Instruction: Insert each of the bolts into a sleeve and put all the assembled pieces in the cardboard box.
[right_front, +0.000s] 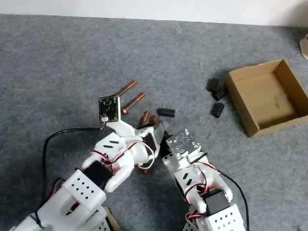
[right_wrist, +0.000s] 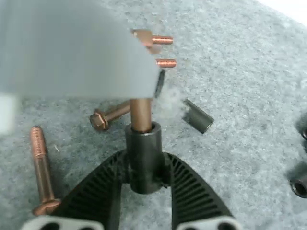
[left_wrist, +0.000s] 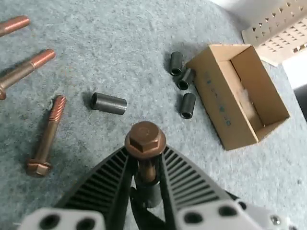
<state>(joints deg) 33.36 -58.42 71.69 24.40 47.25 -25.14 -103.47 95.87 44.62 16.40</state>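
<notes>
Copper bolt (left_wrist: 145, 140) clamped in left gripper (left_wrist: 145, 155); black sleeve (right_wrist: 143, 148) clamped in right gripper (right_wrist: 144, 165), shank tip inside it, well apart from cardboard box (right_front: 264, 98). Box empty. Loose bolts (right_front: 133, 102), loose sleeves (right_front: 217, 109) unassembled; three sleeves just beside box.

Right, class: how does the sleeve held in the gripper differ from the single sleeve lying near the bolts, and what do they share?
The held sleeve is clamped in the right gripper; the single sleeve lies loose on its side on the carpet. The held sleeve has a bolt entering its end; the single sleeve is empty. Both are short dark tubes.
</notes>
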